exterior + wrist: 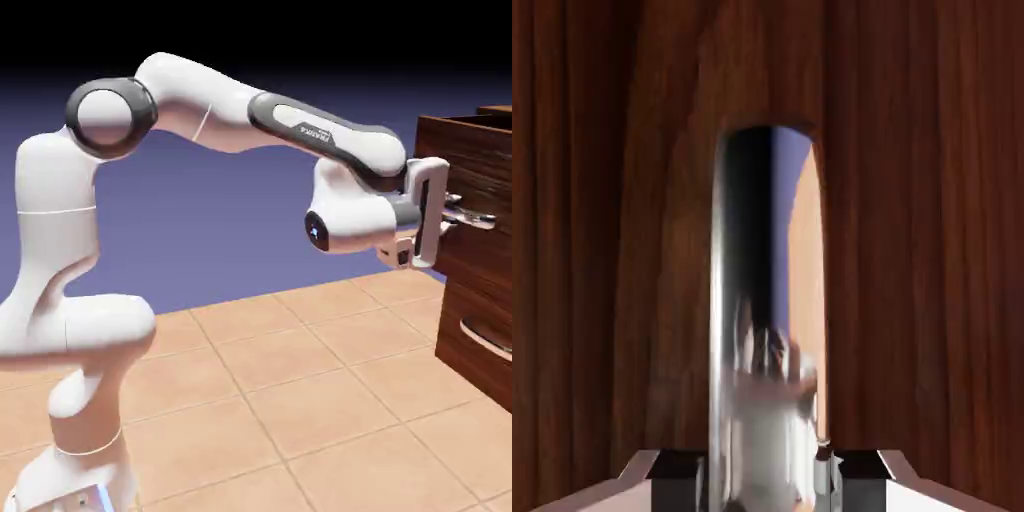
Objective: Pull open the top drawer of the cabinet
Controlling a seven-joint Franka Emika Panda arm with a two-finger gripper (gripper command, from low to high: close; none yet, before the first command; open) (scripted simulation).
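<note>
Top drawer (478, 165), one of two visible, stands partly out at the exterior view's right, probably weighty but smooth-sliding, its slick, rigid bar handle (768, 300), one of two, best held mid-span, where the single two-finger gripper (769, 482) is clamped.

Only readable text I'm seeing is "FRANKA" on the arm's dark-edged upper link (325, 135), around 1 o'clock in the exterior view.
</note>
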